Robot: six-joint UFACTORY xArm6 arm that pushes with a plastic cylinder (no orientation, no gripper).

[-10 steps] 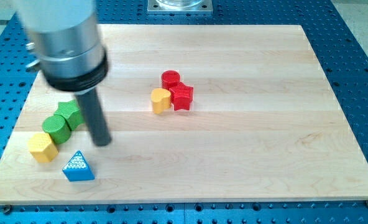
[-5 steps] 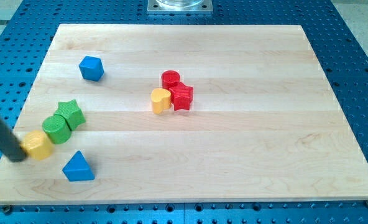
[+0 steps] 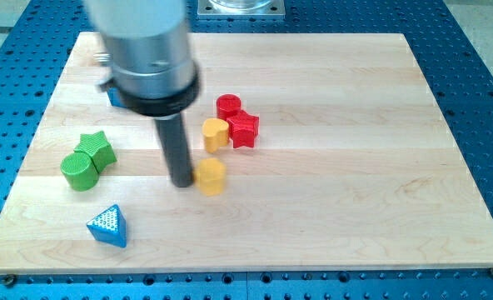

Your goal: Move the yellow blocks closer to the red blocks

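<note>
My tip rests on the board just left of a yellow hexagonal block, touching or nearly touching it. That block lies below a second yellow block, which sits against a red star block. A red cylinder stands just above the star. The lower yellow block is a short gap below this cluster.
A green star block and a green cylinder sit together at the view's left. A blue triangular block lies at the lower left. Another blue block is mostly hidden behind the arm's grey body.
The yellow hexagonal block has been pushed from the left edge, beside the green cylinder, rightward to just below the red and yellow cluster. My tip moved right with it. The blue triangle shifted slightly.
</note>
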